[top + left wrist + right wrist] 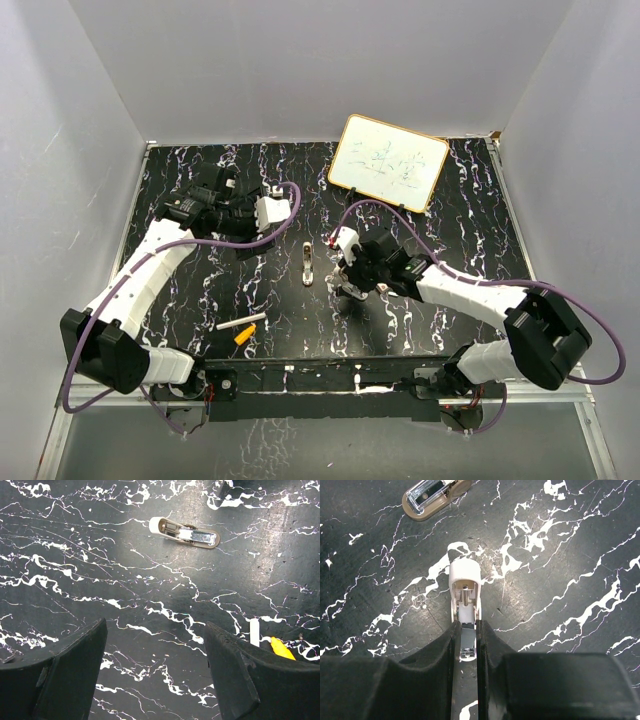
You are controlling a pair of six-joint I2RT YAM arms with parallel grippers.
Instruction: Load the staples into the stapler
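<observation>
There are two mini staplers, each opened out. A tan and metal one [307,262] lies flat on the black marbled table mid-view; it also shows in the left wrist view [185,532] and the right wrist view [432,496]. My right gripper [468,627] is shut on the other one, white with a metal channel [465,582], its far end down at the table, just right of the tan one [350,283]. My left gripper [155,625] is open and empty, hovering left of the tan one [262,212]. I see no loose staples.
A white stick [240,324] and an orange piece [245,337] lie near the front edge; both show in the left wrist view, the stick [254,631] and the orange piece [282,649]. A small whiteboard [388,163] leans at the back right.
</observation>
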